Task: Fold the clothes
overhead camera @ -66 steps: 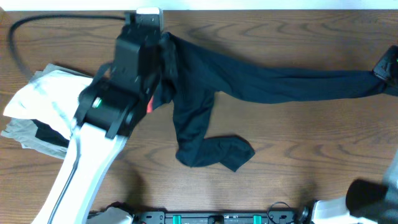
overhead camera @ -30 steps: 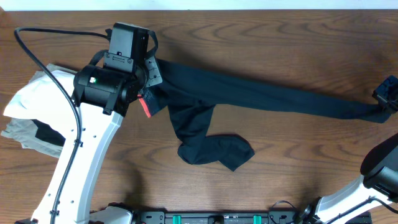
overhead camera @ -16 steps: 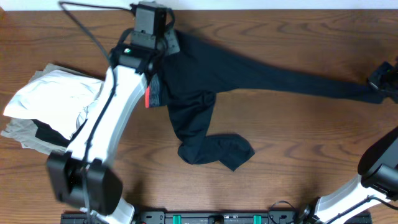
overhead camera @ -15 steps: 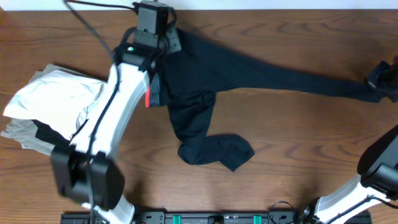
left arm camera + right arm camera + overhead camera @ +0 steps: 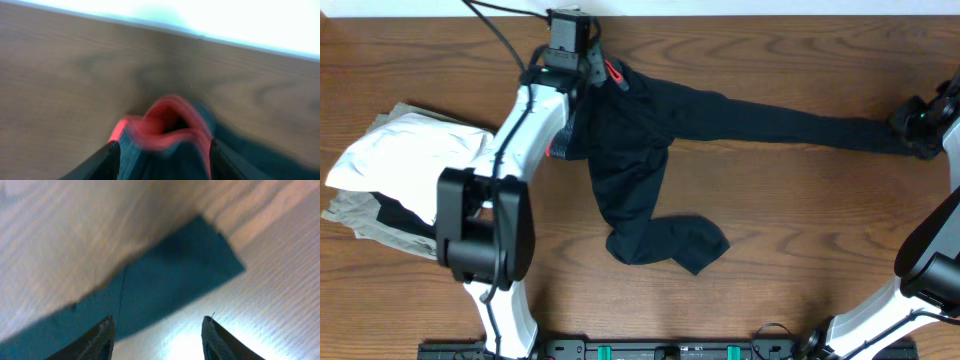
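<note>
The clothes are black trousers (image 5: 630, 140) lying on the wooden table. One leg (image 5: 790, 125) stretches right and the other leg (image 5: 670, 243) is bent down and bunched. My left gripper (image 5: 592, 68) is over the red waistband (image 5: 615, 75) at the far left end. In the left wrist view its fingers (image 5: 111, 159) stand apart with the bunched waistband (image 5: 167, 122) loose between them. My right gripper (image 5: 918, 120) is at the stretched leg's cuff. In the right wrist view it (image 5: 157, 320) is open, and the cuff (image 5: 170, 275) lies flat just ahead of the fingertips.
A pile with a white shirt (image 5: 405, 160) and a khaki garment (image 5: 355, 215) lies at the table's left. A black cable (image 5: 505, 12) runs from the left arm past the far edge. The far edge (image 5: 150, 25) is close behind the waistband.
Both grippers have gone from shut to open, letting go of the waistband and the cuff. The left arm moved toward the far edge, and the stretched leg dropped flat.
</note>
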You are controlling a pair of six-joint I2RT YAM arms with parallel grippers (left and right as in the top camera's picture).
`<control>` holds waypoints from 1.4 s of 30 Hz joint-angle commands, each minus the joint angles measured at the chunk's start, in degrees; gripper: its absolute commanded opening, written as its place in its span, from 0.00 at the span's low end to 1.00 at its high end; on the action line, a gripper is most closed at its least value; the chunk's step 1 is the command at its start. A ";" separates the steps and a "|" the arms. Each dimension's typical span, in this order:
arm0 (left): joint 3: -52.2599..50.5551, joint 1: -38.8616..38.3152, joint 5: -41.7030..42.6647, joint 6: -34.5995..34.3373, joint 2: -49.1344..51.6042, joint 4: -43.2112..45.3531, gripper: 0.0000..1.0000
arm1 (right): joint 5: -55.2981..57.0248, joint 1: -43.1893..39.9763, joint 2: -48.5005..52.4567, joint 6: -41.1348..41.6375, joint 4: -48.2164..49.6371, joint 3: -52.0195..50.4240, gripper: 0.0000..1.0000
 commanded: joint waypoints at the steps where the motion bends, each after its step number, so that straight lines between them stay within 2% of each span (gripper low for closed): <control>1: 0.96 0.24 -0.15 1.11 -6.47 -7.41 0.58 | -5.97 0.61 -0.11 -3.72 -3.65 1.20 0.55; 9: 0.96 0.26 -0.09 1.09 -13.90 -31.65 0.60 | -15.89 6.51 -0.22 -18.05 -17.84 1.18 0.59; 14: 0.94 0.26 -0.09 1.09 -14.25 -38.14 0.60 | -18.25 14.93 -0.22 -27.43 -24.98 -0.04 0.61; 24: 0.94 0.26 -0.07 1.11 -14.27 -41.51 0.61 | -17.70 30.86 -0.22 -29.99 -27.54 -10.16 0.68; 30: 0.94 0.26 -0.07 1.09 -14.27 -41.48 0.60 | -20.50 38.01 -0.22 -29.77 -23.21 -18.62 0.68; 37: 0.94 0.26 -0.07 1.09 -14.27 -41.46 0.61 | -21.99 44.61 -0.22 -26.86 -19.50 -21.94 0.67; 40: 0.96 0.26 -0.07 1.09 -14.27 -41.46 0.61 | -21.77 46.66 -0.22 -25.99 -18.99 -22.08 0.64; 41: 0.94 0.26 -0.07 1.09 -14.27 -41.44 0.61 | -21.03 47.08 -0.22 -25.20 -18.73 -22.08 0.61; 42: 0.94 0.26 -0.07 1.11 -14.27 -41.44 0.61 | -19.54 47.34 -0.22 -24.04 -18.58 -22.08 0.52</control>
